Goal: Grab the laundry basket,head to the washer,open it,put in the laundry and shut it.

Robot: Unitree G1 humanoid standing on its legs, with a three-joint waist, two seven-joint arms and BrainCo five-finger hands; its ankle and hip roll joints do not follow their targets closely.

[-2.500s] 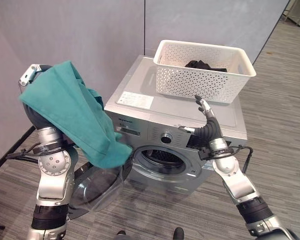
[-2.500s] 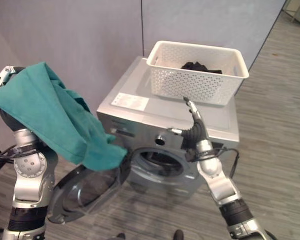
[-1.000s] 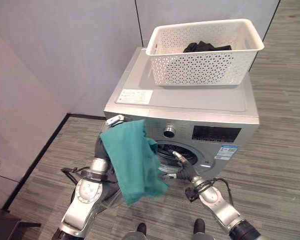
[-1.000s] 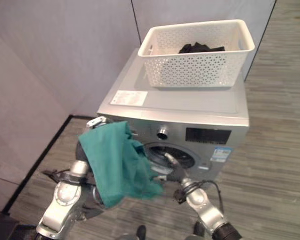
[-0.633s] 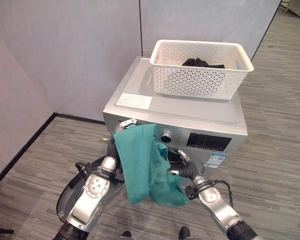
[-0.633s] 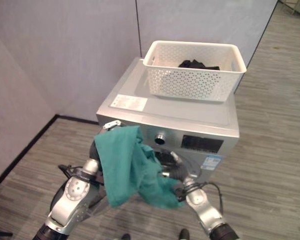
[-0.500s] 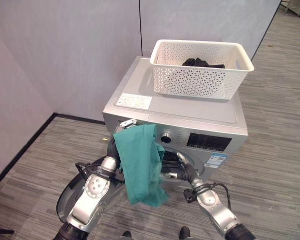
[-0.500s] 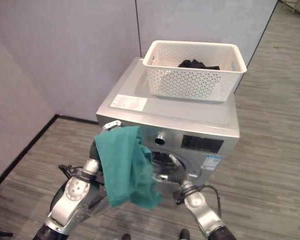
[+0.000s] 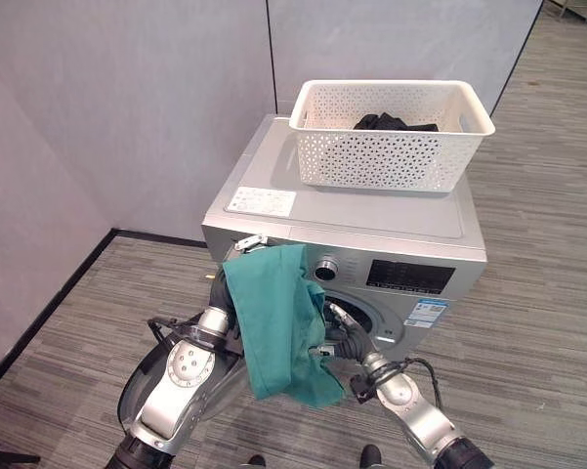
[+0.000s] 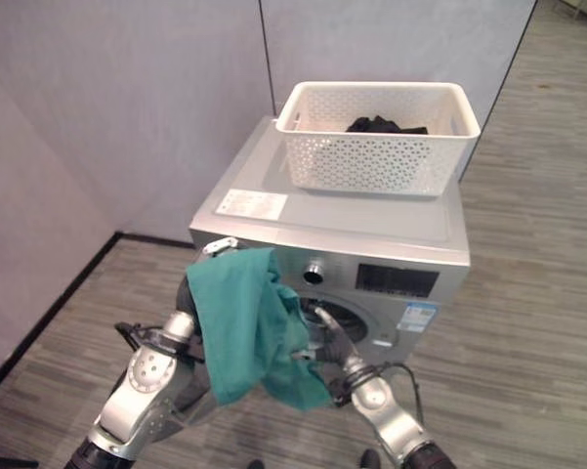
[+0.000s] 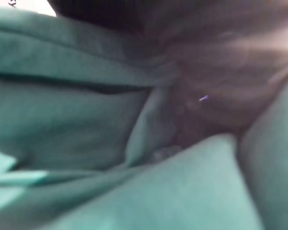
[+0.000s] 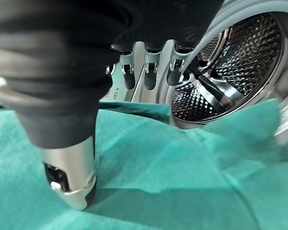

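Note:
A teal cloth (image 9: 273, 318) hangs draped over my left hand (image 9: 247, 241), just in front of the silver washer (image 9: 371, 220) and its open drum (image 12: 230, 62). The left wrist view has teal cloth (image 11: 86, 129) folds pressed close against it. My right hand (image 9: 340, 324) is open beside the drum opening, its straight fingers (image 12: 151, 72) reaching toward the drum and its thumb (image 12: 69, 187) resting on the cloth (image 12: 172, 177). The white laundry basket (image 9: 391, 137) stands on top of the washer with dark clothing (image 9: 391, 122) inside.
The washer door (image 9: 142, 386) hangs open at the lower left, behind my left arm. Grey partition walls (image 9: 127, 98) stand behind and to the left of the washer. Striped grey floor (image 9: 537, 322) lies open to the right.
My left arm has brought the teal cloth down from shoulder height to the drum opening. My right hand has dropped from the washer top to the opening and now touches the cloth's lower part.

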